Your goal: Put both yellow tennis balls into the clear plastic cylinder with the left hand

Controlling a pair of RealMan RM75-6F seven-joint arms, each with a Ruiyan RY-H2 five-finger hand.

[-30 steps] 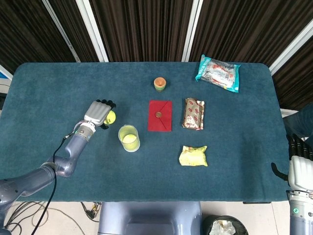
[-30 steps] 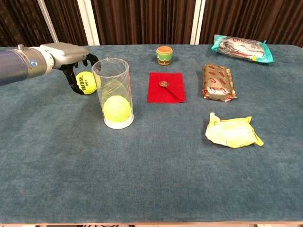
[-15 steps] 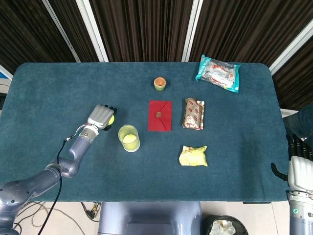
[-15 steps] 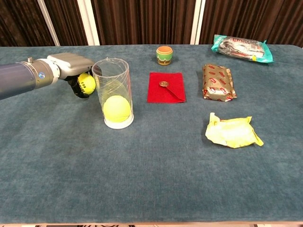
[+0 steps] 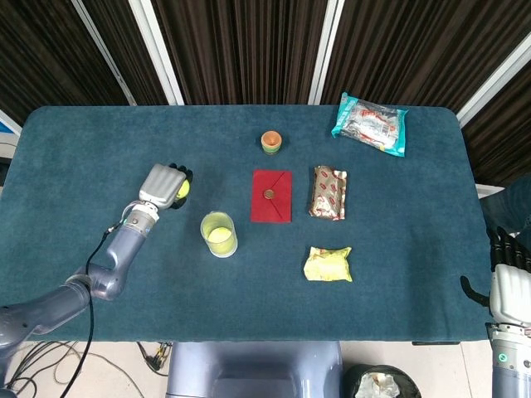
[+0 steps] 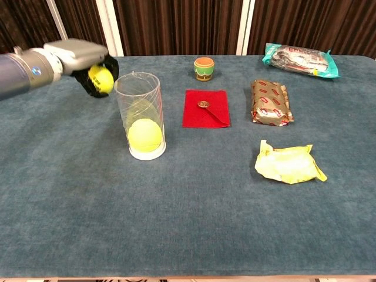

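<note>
We see a teal, carpet-like tabletop (image 6: 194, 223) carrying a clear plastic cylinder (image 6: 140, 117), smooth-walled and upright, with one fuzzy yellow tennis ball (image 6: 145, 134) resting at its bottom. The second tennis ball (image 6: 101, 79) is gripped in our left hand (image 6: 79, 59), lifted off the cloth, just left of the cylinder's rim and about level with it; the dark fingers curl beneath the ball while the grey metal back of the hand covers it from above. Our right hand (image 5: 508, 286) hangs past the tabletop's right edge, well apart from everything; its fingers seem to lie loosely together, but we cannot tell its state from this angle. Elsewhere lie a flat red envelope (image 6: 205, 108), a small orange cup (image 6: 204, 68), a crinkled foil snack bar (image 6: 271, 101) and a crumpled yellow packet (image 6: 288, 163).
</note>
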